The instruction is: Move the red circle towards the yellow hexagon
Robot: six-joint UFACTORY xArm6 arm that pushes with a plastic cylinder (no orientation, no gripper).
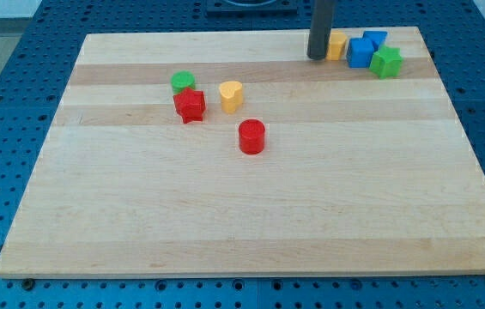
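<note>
The red circle (251,136) lies on the wooden board a little left of the middle. The yellow hexagon (337,45) sits near the view's top right, far from the red circle. My tip (317,57) rests just left of the yellow hexagon, touching or almost touching it, and far above and right of the red circle.
A yellow heart (231,96) lies above and left of the red circle. A red star (190,105) and a green circle (183,82) sit further left. Two blue blocks (361,51) (375,39) and a green star (386,62) cluster right of the yellow hexagon. The board (251,215) ends close behind them.
</note>
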